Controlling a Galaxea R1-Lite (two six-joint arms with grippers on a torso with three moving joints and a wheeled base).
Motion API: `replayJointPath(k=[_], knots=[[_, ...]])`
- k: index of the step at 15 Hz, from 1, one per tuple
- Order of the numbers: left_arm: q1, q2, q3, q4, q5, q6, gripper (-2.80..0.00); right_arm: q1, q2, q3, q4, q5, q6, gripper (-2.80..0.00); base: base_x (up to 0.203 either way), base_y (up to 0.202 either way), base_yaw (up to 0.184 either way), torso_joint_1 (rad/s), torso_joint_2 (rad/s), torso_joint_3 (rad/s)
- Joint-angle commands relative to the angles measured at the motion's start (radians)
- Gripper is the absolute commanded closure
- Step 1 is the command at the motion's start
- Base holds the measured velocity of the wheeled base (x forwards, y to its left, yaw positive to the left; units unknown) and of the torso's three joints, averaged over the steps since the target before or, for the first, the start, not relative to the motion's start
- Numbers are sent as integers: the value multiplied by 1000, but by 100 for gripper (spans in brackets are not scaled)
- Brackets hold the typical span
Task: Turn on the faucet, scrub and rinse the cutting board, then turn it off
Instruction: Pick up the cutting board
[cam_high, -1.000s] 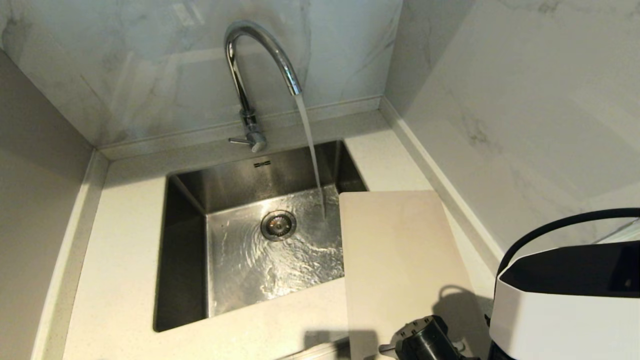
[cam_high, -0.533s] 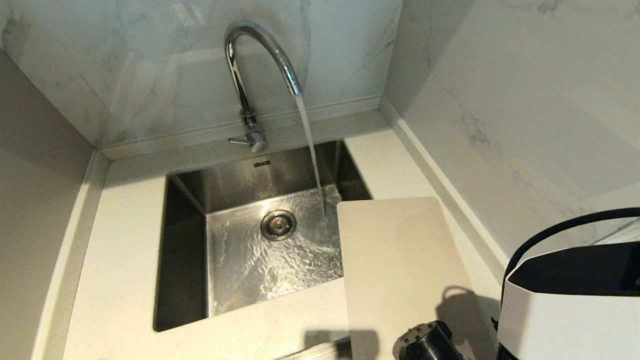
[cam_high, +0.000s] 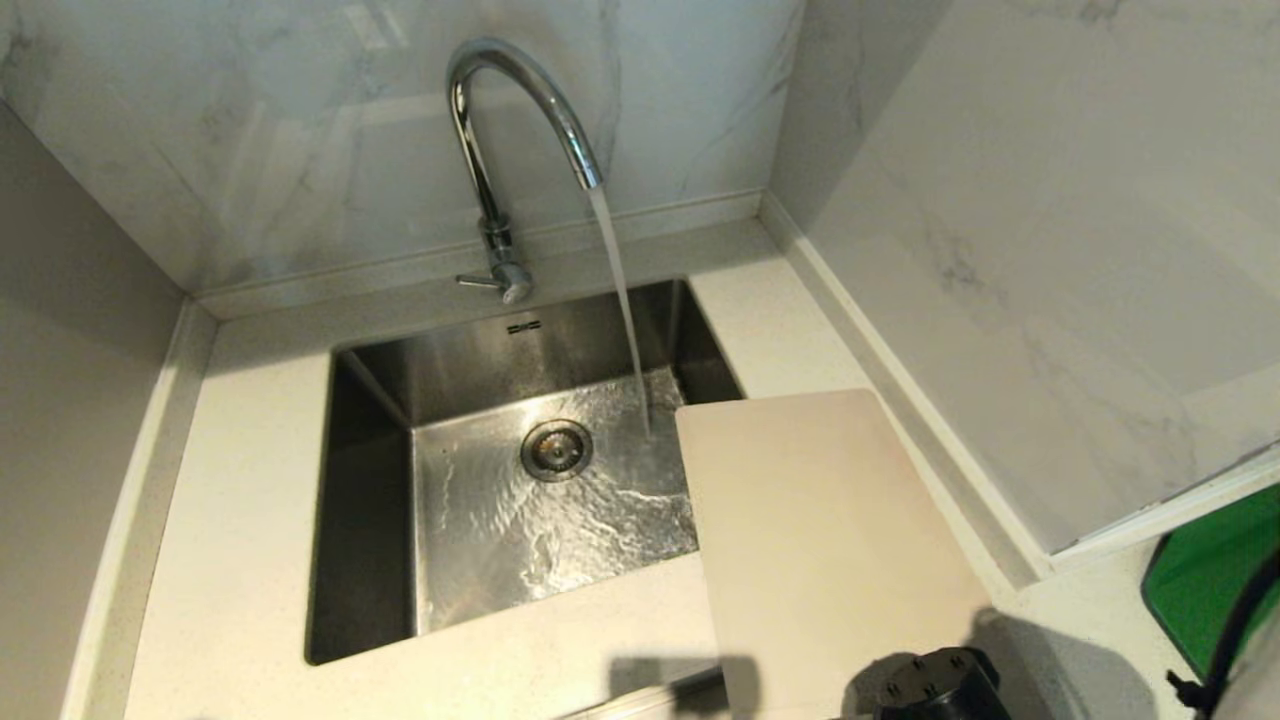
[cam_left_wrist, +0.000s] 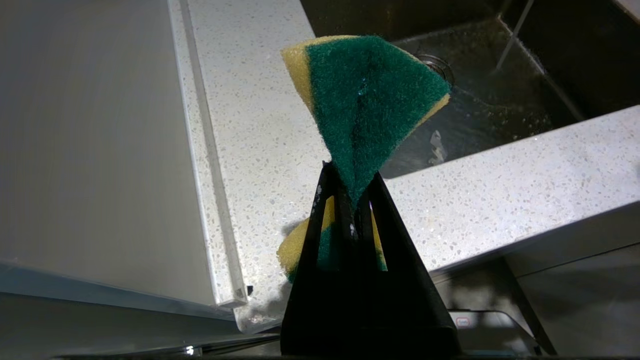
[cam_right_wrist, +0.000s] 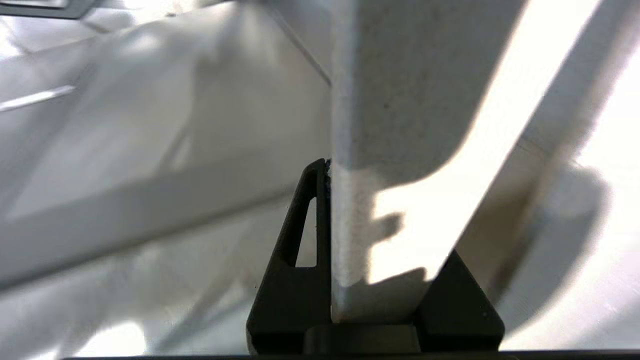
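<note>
The chrome faucet (cam_high: 520, 110) stands behind the sink (cam_high: 360, 520), and water runs from its spout into the basin. The beige cutting board (cam_high: 820, 540) lies on the counter right of the sink, its far left corner over the basin. My right gripper (cam_right_wrist: 350, 210) is shut on the board's near end (cam_right_wrist: 400, 125); in the head view only its black wrist (cam_high: 935, 685) shows at the bottom edge. My left gripper (cam_left_wrist: 350, 185) hangs off the counter's front edge, out of the head view, shut on a green and yellow sponge (cam_left_wrist: 365, 100).
A bright green board (cam_high: 1210, 580) lies on the counter at the far right. Marble walls close in behind and to the right. The speckled counter (cam_high: 250, 450) runs round the sink, with a raised edge along the left.
My right gripper has shut on the cutting board's near end. The right arm's white cover has left the head view, uncovering the green board. The cutting board's near end has swung right.
</note>
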Motion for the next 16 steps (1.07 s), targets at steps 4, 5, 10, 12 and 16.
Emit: replayJointPath(k=[4, 5, 10, 12, 16], knots=[[0, 1, 2, -1, 1, 0, 0, -25, -211, 1, 32, 0, -42, 0, 0, 0, 0, 0, 0, 0], [0, 1, 2, -1, 1, 0, 0, -35, -231, -4, 33, 0, -49, 0, 0, 0, 0, 0, 0, 0], [0, 1, 2, -1, 1, 0, 0, -132, -410, -130, 150, 2, -248, 0, 0, 0, 0, 0, 0, 0], [0, 1, 2, -1, 1, 0, 0, -148, -506, -214, 320, 1, -305, 0, 0, 0, 0, 0, 0, 0], [0, 1, 2, -1, 1, 0, 0, -153, -646, -313, 457, -3, -437, 0, 0, 0, 0, 0, 0, 0]])
